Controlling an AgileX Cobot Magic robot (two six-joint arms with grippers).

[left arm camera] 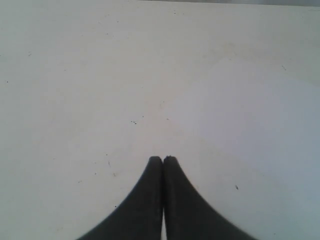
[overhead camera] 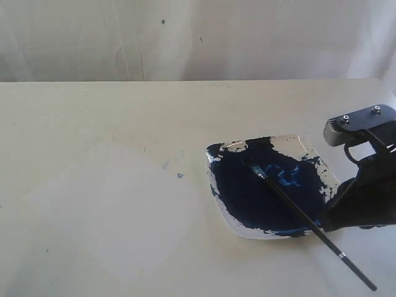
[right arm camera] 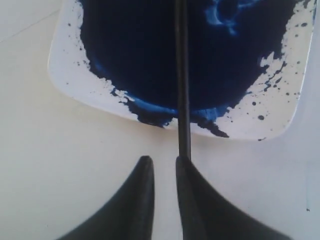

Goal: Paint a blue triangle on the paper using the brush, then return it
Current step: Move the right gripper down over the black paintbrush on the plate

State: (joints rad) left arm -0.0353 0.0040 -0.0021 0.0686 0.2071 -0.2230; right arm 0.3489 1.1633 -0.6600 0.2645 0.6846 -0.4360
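Note:
The brush (overhead camera: 303,218) lies slanted across the white dish (overhead camera: 247,232), its bristle end in the dark navy paint pool (overhead camera: 260,192) and its black handle running out over the near right rim onto the table. My right gripper (overhead camera: 329,218) is well above that rim. In the right wrist view it (right arm camera: 164,159) is open by a narrow gap with nothing in it, and the brush handle (right arm camera: 182,75) runs beside and under one finger. My left gripper (left arm camera: 163,159) is shut and empty above the off-white paper (left arm camera: 240,125). The paper (overhead camera: 111,210) shows no blue triangle.
A few tiny blue specks (overhead camera: 179,176) mark the surface left of the dish. The dish's rim (right arm camera: 65,65) is splattered with paint. A white wall rises behind the table's far edge (overhead camera: 185,80). The right arm's camera housing (overhead camera: 359,124) sits above the gripper.

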